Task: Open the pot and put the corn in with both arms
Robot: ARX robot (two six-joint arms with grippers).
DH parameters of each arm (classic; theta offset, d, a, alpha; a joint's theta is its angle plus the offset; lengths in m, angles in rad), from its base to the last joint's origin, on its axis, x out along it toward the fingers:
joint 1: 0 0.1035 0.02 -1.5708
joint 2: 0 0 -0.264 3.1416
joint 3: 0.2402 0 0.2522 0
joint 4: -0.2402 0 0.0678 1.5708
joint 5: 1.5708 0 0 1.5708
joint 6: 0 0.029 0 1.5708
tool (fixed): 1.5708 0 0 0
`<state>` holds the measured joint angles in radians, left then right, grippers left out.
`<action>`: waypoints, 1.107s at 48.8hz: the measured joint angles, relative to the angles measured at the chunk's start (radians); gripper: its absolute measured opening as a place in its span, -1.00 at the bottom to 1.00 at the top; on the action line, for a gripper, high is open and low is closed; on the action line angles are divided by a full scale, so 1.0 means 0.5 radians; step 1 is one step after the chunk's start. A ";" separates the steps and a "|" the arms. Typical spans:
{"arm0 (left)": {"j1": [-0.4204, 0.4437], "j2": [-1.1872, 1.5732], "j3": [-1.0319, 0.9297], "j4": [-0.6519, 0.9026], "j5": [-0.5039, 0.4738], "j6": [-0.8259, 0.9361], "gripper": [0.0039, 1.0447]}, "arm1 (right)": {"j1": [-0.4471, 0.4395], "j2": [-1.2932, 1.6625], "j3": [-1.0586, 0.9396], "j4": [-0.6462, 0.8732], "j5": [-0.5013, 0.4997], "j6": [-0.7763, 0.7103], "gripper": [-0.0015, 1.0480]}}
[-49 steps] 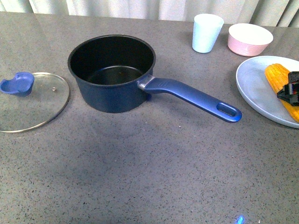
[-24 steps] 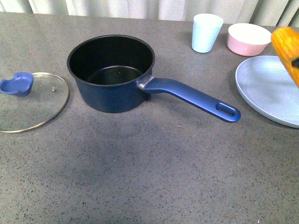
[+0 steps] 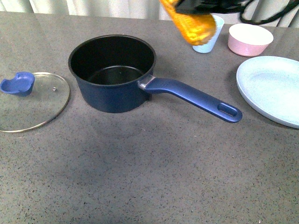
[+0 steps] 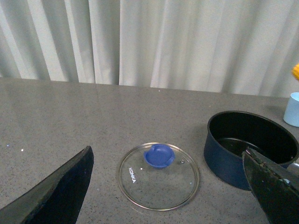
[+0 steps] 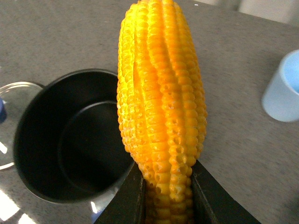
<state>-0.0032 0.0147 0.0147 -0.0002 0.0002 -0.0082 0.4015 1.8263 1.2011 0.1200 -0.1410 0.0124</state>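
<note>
The dark blue pot (image 3: 112, 74) stands open on the grey table, its long handle (image 3: 196, 99) pointing to the front right. Its glass lid (image 3: 32, 100) with the blue knob (image 3: 17, 84) lies flat to the pot's left. My right gripper (image 3: 196, 5) at the top edge is shut on the yellow-orange corn (image 3: 191, 25) and holds it in the air just right of and behind the pot. In the right wrist view the corn (image 5: 161, 93) sits between the jaws with the pot (image 5: 70, 140) below. My left gripper (image 4: 173, 186) is open and empty, above the lid (image 4: 159, 175) and beside the pot (image 4: 250, 147).
A pale blue cup (image 3: 205, 39) and a pink bowl (image 3: 250, 39) stand at the back right. A pale blue plate (image 3: 271, 88) lies at the right edge, with nothing on it. White curtains hang behind the table.
My right gripper has lifted the corn off the plate and carried it up and left, from the right edge to just behind the pot's right side. Pot and lid have not moved.
</note>
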 joint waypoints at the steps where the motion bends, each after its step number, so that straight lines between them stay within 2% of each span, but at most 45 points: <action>1: 0.000 0.000 0.000 0.000 0.000 0.000 0.84 | 0.047 0.052 0.055 -0.012 0.010 0.007 -0.72; 8: 0.000 0.000 0.000 0.000 0.000 0.000 0.84 | 0.221 0.330 0.336 -0.073 0.042 0.052 -0.72; 17: 0.000 0.000 0.000 0.000 0.000 0.000 0.84 | 0.335 0.573 0.592 -0.143 0.085 0.089 -0.67; 24: 0.000 0.001 0.000 0.000 0.000 0.000 0.84 | 0.385 0.654 0.700 -0.183 0.113 0.092 -0.27; 29: 0.000 0.000 0.000 0.000 0.000 0.000 0.84 | 0.411 0.684 0.728 -0.194 0.137 0.095 0.10; 34: 0.000 0.000 0.000 0.000 0.000 0.000 0.84 | 0.415 0.687 0.726 -0.192 0.142 0.098 0.34; 42: 0.000 0.000 0.000 0.000 0.000 0.000 0.84 | 0.413 0.682 0.657 -0.150 0.188 0.109 0.82; 54: 0.000 0.000 0.000 0.000 0.000 0.000 0.84 | 0.362 0.543 0.385 0.085 0.333 0.175 0.83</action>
<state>-0.0032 0.0147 0.0147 -0.0002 0.0002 -0.0082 0.5827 2.0979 1.3937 0.1623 0.0257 0.1001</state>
